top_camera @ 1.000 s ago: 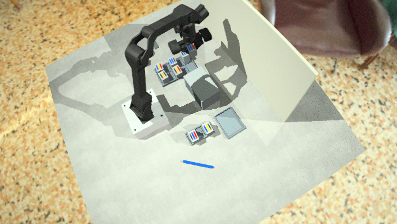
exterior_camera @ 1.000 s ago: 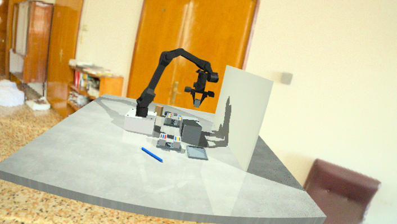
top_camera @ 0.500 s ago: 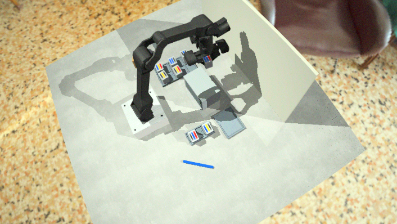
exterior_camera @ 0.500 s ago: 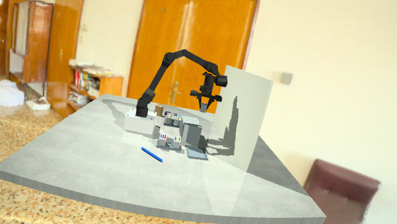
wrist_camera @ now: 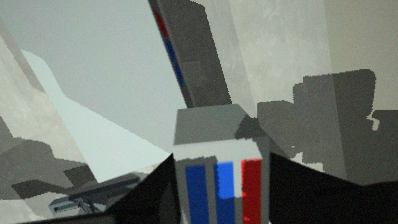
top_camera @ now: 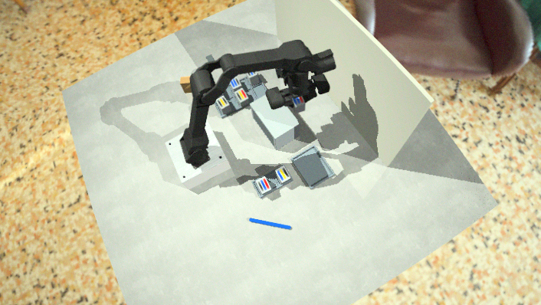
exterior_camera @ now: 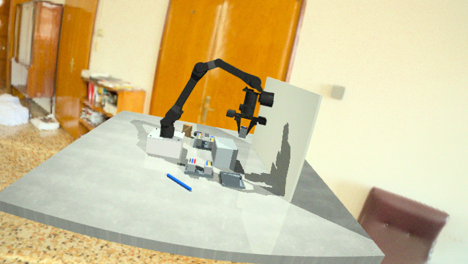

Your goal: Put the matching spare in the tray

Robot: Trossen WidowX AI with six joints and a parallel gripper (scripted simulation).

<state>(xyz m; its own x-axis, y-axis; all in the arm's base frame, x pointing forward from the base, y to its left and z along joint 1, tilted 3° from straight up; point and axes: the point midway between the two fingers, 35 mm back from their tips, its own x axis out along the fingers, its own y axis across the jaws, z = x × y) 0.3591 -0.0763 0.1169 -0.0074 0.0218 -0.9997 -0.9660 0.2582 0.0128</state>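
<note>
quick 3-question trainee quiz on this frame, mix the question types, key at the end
1. True or false: the gripper is closed on a small block and holds it above the table.
2. Which stripe colours show on the held block's label in the wrist view? A) yellow, yellow, black B) blue, blue, red C) black, red, black
3. Fill in: the blue pen lies on the table, and the grey tray holds ____ blocks.

Key: 1 true; 2 B; 3 no
</note>
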